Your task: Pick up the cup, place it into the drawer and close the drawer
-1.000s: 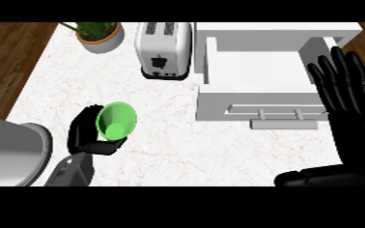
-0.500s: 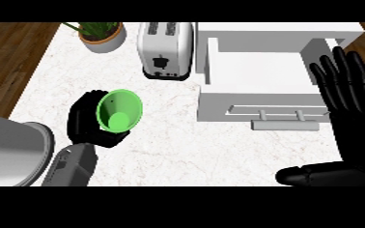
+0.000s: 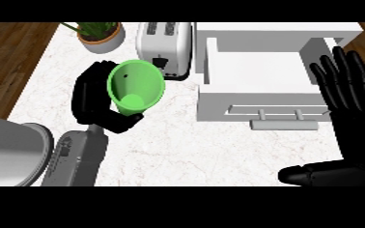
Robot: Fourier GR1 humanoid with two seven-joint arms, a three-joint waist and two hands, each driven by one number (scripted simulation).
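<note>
A bright green cup [image 3: 135,87] is held above the marble counter at the left, its mouth turned toward me and tilted. My left hand [image 3: 96,101] is curled round its left side and underside. The white drawer [image 3: 260,77] stands pulled open at the right, its inside bare, with a grey bar handle [image 3: 283,124] on its front. My right hand [image 3: 345,96] rests open at the right edge, fingers straight and pointing up, over the drawer's right side; its thumb [image 3: 314,175] sticks out to the left lower down.
A white toaster [image 3: 167,46] stands just right of the cup, between it and the drawer. A potted plant [image 3: 100,35] sits at the back left. A grey rounded object [image 3: 21,147] lies at the left edge. Dark wood floor [image 3: 18,53] borders the counter's left.
My left hand has lifted the cup and carried it up and to the right, toward the toaster and drawer. The right hand has stayed in place.
</note>
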